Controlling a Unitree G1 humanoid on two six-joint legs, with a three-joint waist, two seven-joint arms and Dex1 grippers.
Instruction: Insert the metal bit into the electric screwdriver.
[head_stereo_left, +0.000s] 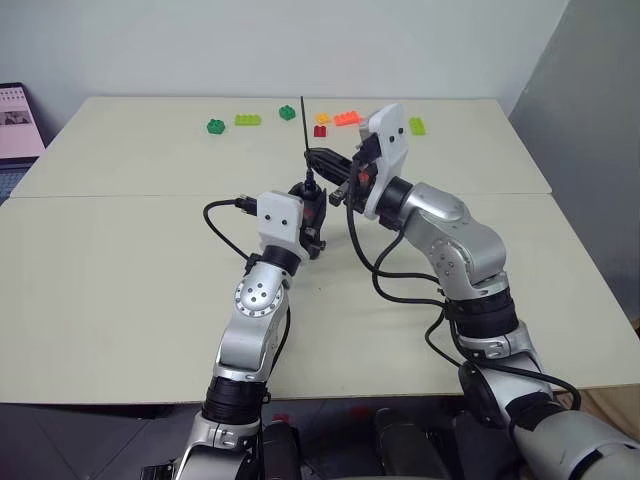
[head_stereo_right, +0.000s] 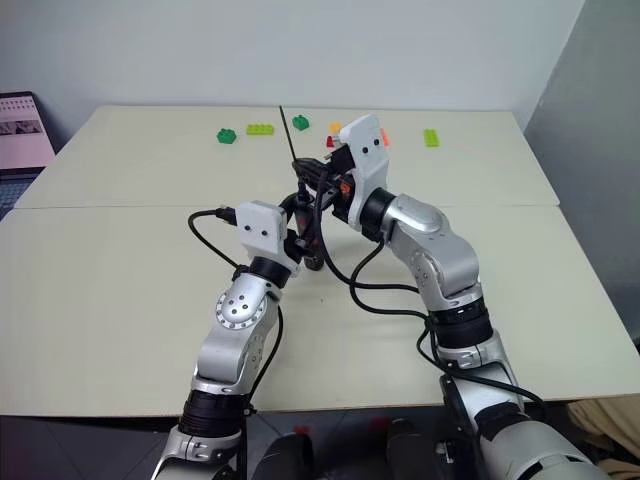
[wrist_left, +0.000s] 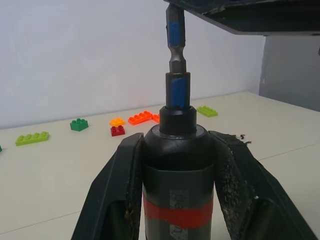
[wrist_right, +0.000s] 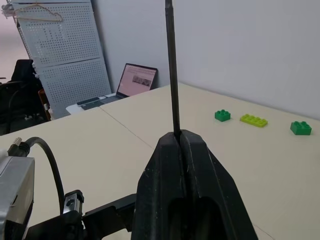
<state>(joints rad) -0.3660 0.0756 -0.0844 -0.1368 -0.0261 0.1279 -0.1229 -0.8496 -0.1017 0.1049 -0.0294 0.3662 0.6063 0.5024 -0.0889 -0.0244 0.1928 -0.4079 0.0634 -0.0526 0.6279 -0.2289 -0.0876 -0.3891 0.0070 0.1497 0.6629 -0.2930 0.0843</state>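
Left wrist view shows the left claw (wrist_left: 175, 190) clamped around the electric screwdriver (wrist_left: 177, 170), socket up, steadying it. Above mid-desk, the right claw (wrist_right: 181, 145) pinches the metal bit (wrist_right: 172, 75) upright, its lower end entering that socket.

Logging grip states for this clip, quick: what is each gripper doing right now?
Left gripper: shut on the screwdriver, held upright.
Right gripper: shut on the bit, its lower end at the screwdriver's tip.
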